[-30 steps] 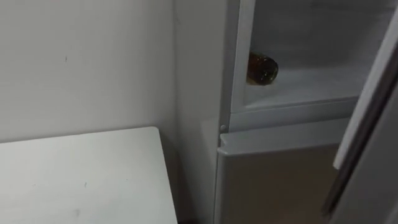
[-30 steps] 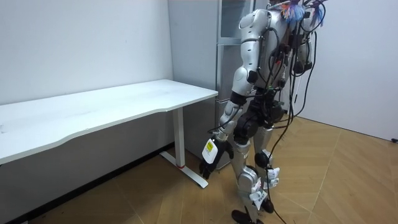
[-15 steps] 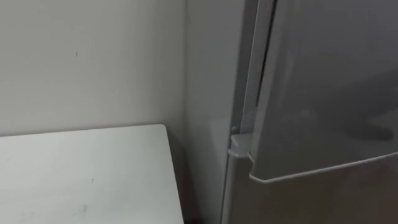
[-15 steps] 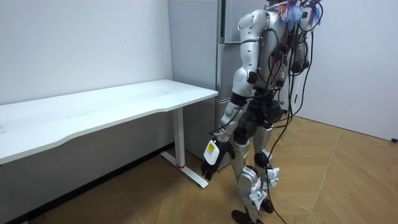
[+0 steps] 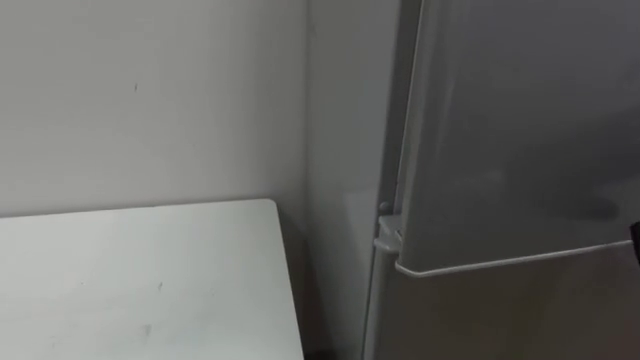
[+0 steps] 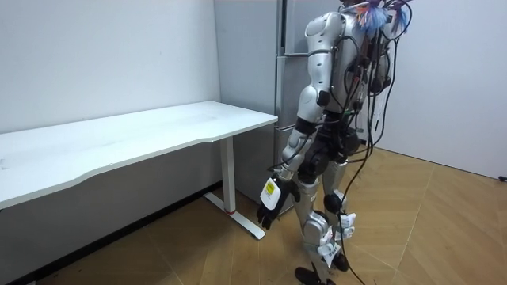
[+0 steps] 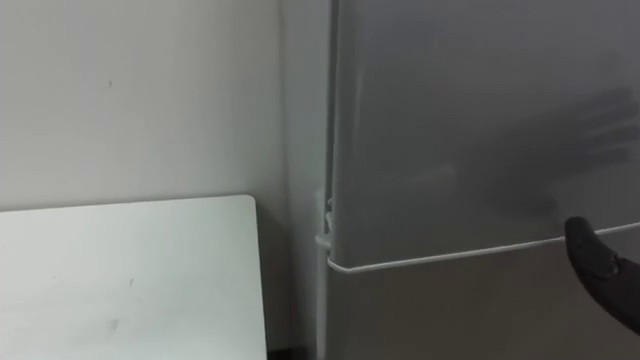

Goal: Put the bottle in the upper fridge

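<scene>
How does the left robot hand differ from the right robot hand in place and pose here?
The left robot hand hangs low by the thigh, near a leg of the white table; the right robot hand is up at the bottom edge of the upper fridge door. The left robot hand touches nothing, fingers relaxed; whether the right robot hand touches the door is unclear. Both are dark.

The fridge has a smooth silver-grey front, like brushed metal, with a dull sheen. Left of the fridge, the table top is smooth matt white with faint marks, and the wall is matt white paint. Before the fridge, the floor is satiny wood parquet.
</scene>
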Motion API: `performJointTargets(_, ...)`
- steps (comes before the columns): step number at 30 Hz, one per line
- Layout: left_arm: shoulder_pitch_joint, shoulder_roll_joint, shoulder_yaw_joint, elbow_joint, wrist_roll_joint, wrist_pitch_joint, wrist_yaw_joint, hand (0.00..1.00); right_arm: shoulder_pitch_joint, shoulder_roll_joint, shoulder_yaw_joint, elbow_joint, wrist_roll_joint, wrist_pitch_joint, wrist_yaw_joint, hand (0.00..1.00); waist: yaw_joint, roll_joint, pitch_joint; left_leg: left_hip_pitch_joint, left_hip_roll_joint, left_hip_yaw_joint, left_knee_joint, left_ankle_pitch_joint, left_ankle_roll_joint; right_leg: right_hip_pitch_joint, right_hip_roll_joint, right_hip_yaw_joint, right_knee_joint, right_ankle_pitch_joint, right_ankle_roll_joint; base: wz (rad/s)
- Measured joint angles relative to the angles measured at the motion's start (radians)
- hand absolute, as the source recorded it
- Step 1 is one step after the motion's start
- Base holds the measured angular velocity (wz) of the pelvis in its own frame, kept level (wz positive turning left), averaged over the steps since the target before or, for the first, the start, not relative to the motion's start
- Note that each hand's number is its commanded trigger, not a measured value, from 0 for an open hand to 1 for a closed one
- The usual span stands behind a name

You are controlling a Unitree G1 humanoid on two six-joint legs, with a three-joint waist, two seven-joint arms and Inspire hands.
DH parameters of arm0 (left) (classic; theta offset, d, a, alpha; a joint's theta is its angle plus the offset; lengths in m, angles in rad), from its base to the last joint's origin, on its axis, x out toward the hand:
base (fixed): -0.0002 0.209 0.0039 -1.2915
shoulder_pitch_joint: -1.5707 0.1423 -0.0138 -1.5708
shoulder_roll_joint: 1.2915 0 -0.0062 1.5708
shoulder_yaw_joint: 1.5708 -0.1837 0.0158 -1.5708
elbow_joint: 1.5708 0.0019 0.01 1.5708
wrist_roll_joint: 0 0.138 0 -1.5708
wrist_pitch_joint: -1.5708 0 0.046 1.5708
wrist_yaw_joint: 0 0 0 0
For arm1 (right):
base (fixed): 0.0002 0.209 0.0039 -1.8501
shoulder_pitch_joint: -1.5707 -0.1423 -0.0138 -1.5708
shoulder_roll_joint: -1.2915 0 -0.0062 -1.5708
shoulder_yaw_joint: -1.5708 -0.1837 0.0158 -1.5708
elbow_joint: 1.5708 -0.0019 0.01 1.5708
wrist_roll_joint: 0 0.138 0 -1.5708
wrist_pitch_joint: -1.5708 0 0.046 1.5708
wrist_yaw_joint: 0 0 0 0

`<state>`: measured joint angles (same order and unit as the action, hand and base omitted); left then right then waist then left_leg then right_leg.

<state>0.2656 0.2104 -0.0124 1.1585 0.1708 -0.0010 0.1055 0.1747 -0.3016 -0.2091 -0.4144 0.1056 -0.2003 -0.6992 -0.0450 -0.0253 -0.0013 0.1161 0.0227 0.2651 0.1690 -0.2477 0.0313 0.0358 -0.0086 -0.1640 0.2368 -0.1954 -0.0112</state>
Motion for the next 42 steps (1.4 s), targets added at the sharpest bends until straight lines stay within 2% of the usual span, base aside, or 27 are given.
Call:
performJointTargets(5, -0.002, 0.000, 0.005, 0.001, 0.000, -0.002, -0.005, 0.00, -0.009, 0.000, 0.000, -0.016, -0.005, -0.008, -0.002, 0.00, 0.007, -0.006, 0.0014, 0.000, 0.000, -0.002, 0.001, 0.000, 0.000, 0.001, -0.001, -0.003, 0.000, 0.000, 0.000, 0.01)
performJointTargets(12, -0.009, 0.002, 0.008, 0.006, 0.000, -0.004, -0.020, 0.00, -0.012, 0.000, 0.003, -0.026, -0.039, -0.015, 0.004, 0.00, 0.023, -0.004, 0.0032, 0.000, 0.000, -0.003, 0.001, 0.000, 0.000, 0.004, -0.001, -0.003, 0.000, 0.000, 0.000, 0.00)
performJointTargets(14, -0.009, 0.002, 0.007, 0.008, 0.000, -0.005, -0.028, 0.00, -0.016, 0.000, 0.026, -0.026, -0.046, -0.018, 0.006, 0.00, 0.024, 0.003, 0.0058, -0.001, 0.001, -0.007, 0.000, 0.000, 0.000, 0.005, -0.001, -0.004, 0.000, 0.000, 0.000, 0.00)
performJointTargets(21, -0.009, 0.001, 0.007, 0.005, 0.001, -0.005, -0.050, 0.00, -0.020, 0.000, 0.057, -0.030, -0.076, -0.017, 0.059, 0.00, 0.024, 0.008, 0.0054, -0.004, 0.001, -0.007, 0.001, 0.000, 0.000, 0.003, -0.001, -0.005, 0.000, 0.000, -0.001, 0.00)
performJointTargets(26, -0.013, 0.001, -0.004, 0.005, 0.021, -0.005, -0.059, 0.00, -0.020, 0.001, 0.131, -0.043, -0.136, -0.017, 0.061, 0.00, 0.029, 0.010, 0.0042, -0.002, 0.001, -0.007, 0.006, 0.000, 0.000, 0.002, -0.001, -0.007, 0.000, 0.000, -0.001, 0.00)
performJointTargets(31, -0.022, 0.000, -0.010, 0.010, 0.021, -0.005, -0.057, 0.00, -0.023, 0.006, 0.163, -0.044, -0.156, -0.016, 0.055, 0.00, 0.060, 0.002, 0.0032, 0.001, 0.000, -0.013, 0.003, 0.000, 0.000, -0.001, -0.001, -0.011, 0.000, 0.001, -0.002, -0.09)
performJointTargets(35, -0.033, 0.000, -0.019, 0.040, 0.021, 0.002, -0.058, 0.00, -0.056, 0.007, 0.190, -0.042, -0.159, 0.008, 0.056, 0.00, 0.067, -0.005, 0.0039, -0.002, 0.000, -0.028, 0.004, 0.000, 0.000, -0.001, -0.002, -0.031, -0.001, 0.002, -0.003, 0.00)
performJointTargets(38, -0.039, 0.000, -0.037, 0.039, 0.020, 0.004, -0.070, 0.00, -0.058, 0.012, 0.191, -0.036, -0.169, 0.009, 0.058, 0.00, 0.073, -0.007, 0.0045, -0.003, 0.001, -0.029, 0.012, 0.000, 0.000, 0.001, -0.004, -0.031, 0.000, 0.002, -0.004, 0.00)
performJointTargets(39, -0.039, 0.001, -0.040, 0.037, 0.020, 0.005, -0.071, 0.00, -0.059, 0.012, 0.193, -0.034, -0.176, 0.009, 0.058, 0.00, 0.074, -0.013, 0.0080, -0.004, 0.001, -0.029, 0.013, 0.000, 0.000, 0.001, -0.005, -0.031, 0.000, 0.002, -0.004, 0.00)
performJointTargets(42, -0.044, 0.002, -0.064, 0.026, 0.019, 0.005, -0.075, 0.00, -0.073, 0.010, 0.200, -0.007, -0.191, 0.009, 0.058, 0.00, 0.074, -0.016, 0.0080, -0.007, 0.001, -0.031, 0.020, 0.000, 0.000, 0.001, -0.006, -0.033, -0.001, 0.003, -0.005, -0.02)
